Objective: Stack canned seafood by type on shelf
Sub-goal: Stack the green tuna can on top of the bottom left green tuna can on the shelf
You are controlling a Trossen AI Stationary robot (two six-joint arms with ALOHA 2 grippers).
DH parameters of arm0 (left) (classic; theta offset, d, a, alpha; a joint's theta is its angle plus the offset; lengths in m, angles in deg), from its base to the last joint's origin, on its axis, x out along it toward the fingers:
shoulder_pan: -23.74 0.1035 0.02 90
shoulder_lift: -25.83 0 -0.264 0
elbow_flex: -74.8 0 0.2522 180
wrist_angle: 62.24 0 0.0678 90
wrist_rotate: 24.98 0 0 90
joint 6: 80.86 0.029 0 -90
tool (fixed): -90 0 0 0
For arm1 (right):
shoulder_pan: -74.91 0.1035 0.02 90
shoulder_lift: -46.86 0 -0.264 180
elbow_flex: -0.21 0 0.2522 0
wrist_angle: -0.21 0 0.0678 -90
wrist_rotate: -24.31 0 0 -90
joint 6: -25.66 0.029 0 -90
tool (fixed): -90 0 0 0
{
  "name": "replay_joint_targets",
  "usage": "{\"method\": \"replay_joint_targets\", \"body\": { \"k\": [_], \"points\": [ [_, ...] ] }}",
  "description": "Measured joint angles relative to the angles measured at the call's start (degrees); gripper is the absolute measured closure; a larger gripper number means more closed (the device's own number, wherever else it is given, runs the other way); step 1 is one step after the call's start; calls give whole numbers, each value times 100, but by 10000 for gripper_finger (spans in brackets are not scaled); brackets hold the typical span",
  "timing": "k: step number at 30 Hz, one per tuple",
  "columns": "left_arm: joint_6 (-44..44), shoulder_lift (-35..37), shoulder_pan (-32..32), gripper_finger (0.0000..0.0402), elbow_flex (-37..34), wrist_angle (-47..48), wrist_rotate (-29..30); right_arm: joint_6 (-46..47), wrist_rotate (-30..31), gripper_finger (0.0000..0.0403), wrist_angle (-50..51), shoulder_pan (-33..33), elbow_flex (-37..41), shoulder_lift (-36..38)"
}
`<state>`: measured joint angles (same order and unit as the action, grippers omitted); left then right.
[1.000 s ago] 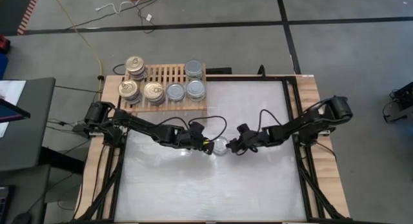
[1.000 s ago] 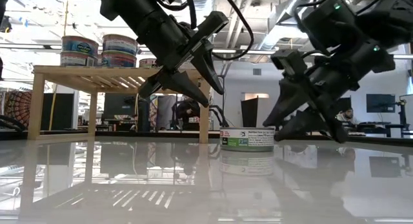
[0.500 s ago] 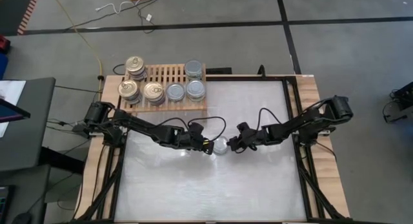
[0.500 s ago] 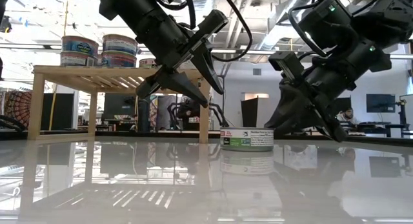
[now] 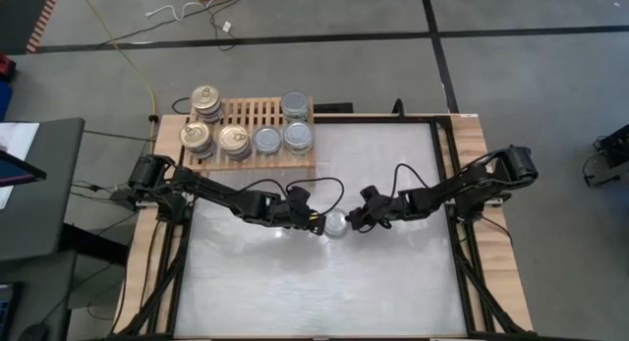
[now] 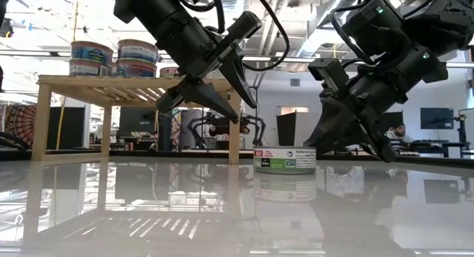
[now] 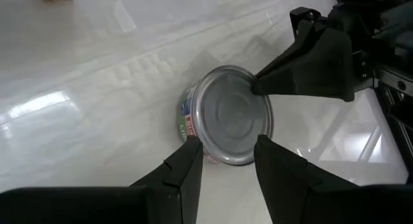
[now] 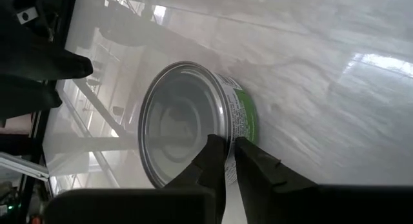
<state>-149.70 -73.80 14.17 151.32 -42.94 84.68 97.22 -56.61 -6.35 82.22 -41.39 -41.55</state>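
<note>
Right jaws [image 8: 226,156] sit nearly pressed together, at the rim of a silver-topped can [image 5: 336,223] mid-counter [image 5: 393,282]. Left jaws [image 7: 222,162] are spread, beside the can.

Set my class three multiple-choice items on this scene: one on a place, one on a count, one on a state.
1. Where is the loose can? A on the floor; B on the tabletop between the left gripper and right gripper; C held aloft.
2. How many gold tops show on the shelf from above? A one; B three; C six.
3. The left gripper's fingers are: A apart; B clamped together; C hidden.
Key: 1 B, it stands on the white surface; 2 B, three sit at the shelf's left; 3 A, a gap shows between them.
</note>
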Motion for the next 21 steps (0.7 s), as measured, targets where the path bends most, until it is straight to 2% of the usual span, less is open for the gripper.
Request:
{"method": "replay_joint_targets", "body": {
  "k": [7,21],
  "points": [
    [-83,0,0,269,2,-2,7,-3,-19,343,19,0,0,0],
    [-106,0,-3,269,2,-7,-19,-23,-143,374,55,2,4,0]
  ]
}}
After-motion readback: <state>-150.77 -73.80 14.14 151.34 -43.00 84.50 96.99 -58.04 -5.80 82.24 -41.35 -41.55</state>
